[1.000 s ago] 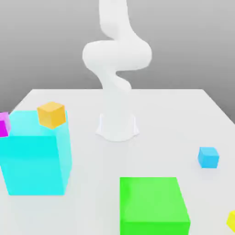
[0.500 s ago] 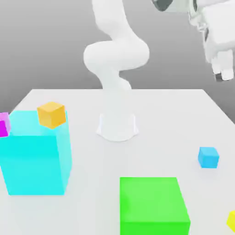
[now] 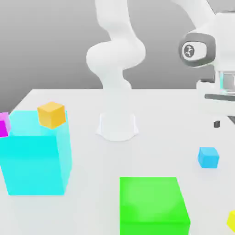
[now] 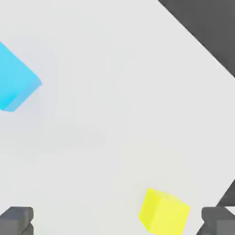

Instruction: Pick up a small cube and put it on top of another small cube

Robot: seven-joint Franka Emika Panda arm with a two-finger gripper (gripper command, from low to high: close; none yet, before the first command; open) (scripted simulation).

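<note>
The small sky-blue cube [image 3: 208, 157] rests on the white table at the exterior view's right, and it appears again in the hand view [image 4: 16, 81]. My gripper [image 3: 226, 123] hangs above the table, higher than and slightly right of that cube, touching nothing. One dark fingertip [image 3: 216, 124] shows there. In the hand view my gripper [image 4: 117, 220] is open, its two dark fingertips [image 4: 17, 219] far apart and nothing held. A small yellow cube [image 4: 164, 211] lies on the table below them; it is also at the exterior view's bottom right corner [image 3: 232, 221].
A big cyan block [image 3: 34, 156] stands at the left, with a small orange cube [image 3: 51, 114] at its top edge and a small magenta cube [image 3: 3, 124] beside it. A big green block [image 3: 153, 206] sits at the front. The arm's base [image 3: 117, 126] stands mid-table. The table edge [image 4: 193, 34] runs near the hand.
The hand has swung in from the upper right and come down toward the table beside the sky-blue cube. The cubes and blocks have not moved.
</note>
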